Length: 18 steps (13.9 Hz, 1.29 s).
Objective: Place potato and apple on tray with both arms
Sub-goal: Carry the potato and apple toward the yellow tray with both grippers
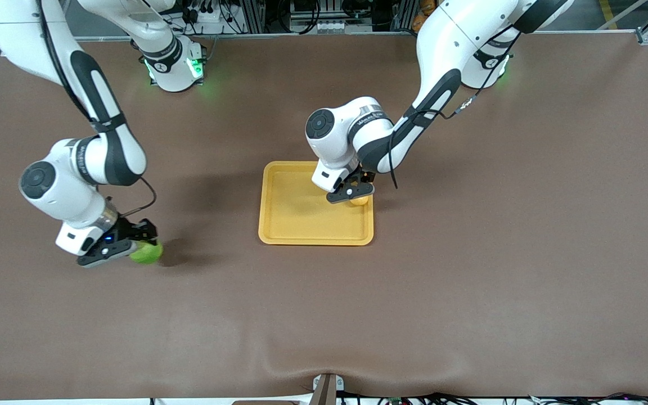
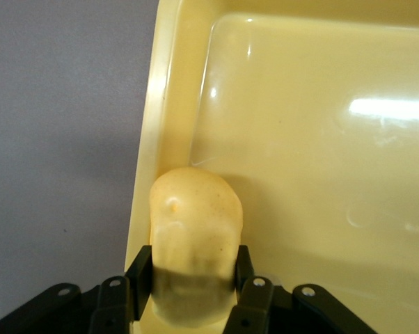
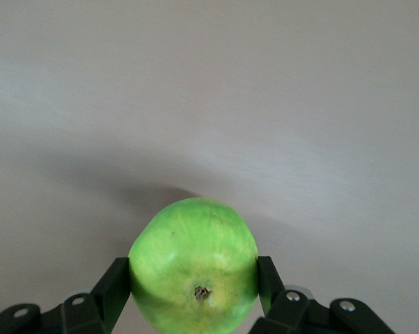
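— Over by the tray's (image 1: 290, 208) rim, toward the left arm's end, the left hand (image 1: 353, 194) is clamped on the potato (image 2: 194, 236). Let go there and it could roll over the low edge.

— And the right hand (image 1: 118, 246) grips the apple (image 1: 147, 252) well apart from the tray, high above the counter (image 1: 470, 281). Round fruit might slip out mid-carry.

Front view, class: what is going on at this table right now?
Two robot arms are each gripping a piece of produce. The left pincer is shut on the potato inside the yellow tray, close to the rim at the left arm's end. The right pincer is shut on the green apple toward the right arm's end of the brown table, well away from the tray, so the apple is not yet delivered.
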{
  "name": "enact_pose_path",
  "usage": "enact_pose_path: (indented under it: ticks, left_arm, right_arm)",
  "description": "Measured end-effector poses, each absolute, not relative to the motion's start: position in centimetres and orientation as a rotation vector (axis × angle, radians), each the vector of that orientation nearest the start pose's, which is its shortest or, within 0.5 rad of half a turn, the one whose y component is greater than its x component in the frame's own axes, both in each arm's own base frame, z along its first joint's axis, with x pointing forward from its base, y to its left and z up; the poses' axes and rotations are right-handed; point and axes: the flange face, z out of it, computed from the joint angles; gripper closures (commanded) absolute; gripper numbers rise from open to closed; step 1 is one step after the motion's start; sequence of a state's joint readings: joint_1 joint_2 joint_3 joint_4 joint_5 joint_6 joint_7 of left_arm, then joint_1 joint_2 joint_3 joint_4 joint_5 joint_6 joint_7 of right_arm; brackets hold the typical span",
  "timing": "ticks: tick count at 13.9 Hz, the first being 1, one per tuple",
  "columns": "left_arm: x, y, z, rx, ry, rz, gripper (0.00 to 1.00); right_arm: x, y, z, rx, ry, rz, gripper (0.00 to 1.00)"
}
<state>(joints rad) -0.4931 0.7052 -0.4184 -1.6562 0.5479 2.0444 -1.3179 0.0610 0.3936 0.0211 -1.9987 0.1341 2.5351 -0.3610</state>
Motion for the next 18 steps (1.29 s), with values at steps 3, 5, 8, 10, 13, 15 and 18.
enact_pose_path:
  ticks: [3,5,8,10,13,15,18]
  left_arm:
    - [44.7,-48.5,20.8,-2.852,-0.215,-0.085,0.67]
    - [44.7,-48.6,20.9,-2.859,-0.214,-0.089,0.63]
    - [44.9,-49.0,21.2,-2.894,-0.212,-0.108,0.43]
    - [44.9,-49.2,21.2,-2.905,-0.212,-0.114,0.0]
    - [45.1,-49.1,21.3,-2.906,-0.211,-0.115,0.0]
    - [45.6,-48.8,21.5,-2.908,-0.217,-0.121,0.0]
    - [48.4,-47.3,24.8,-2.929,-0.226,-0.166,0.0]
  right_arm:
    - [61.0,10.2,27.4,-2.985,-0.436,-0.169,1.0]
    - [60.1,13.4,28.3,-2.978,-0.337,-0.12,1.0]
    - [57.5,20.7,30.9,-2.978,-0.162,-0.066,1.0]
    - [55.2,25.8,31.7,-2.978,-0.067,-0.032,1.0]
    - [52.9,29.9,31.3,-2.982,-0.008,0.004,1.0]
    - [52.3,30.7,30.9,-2.986,-0.011,0.019,1.0]
    - [51.8,31.3,29.8,-2.992,-0.026,0.045,1.0]
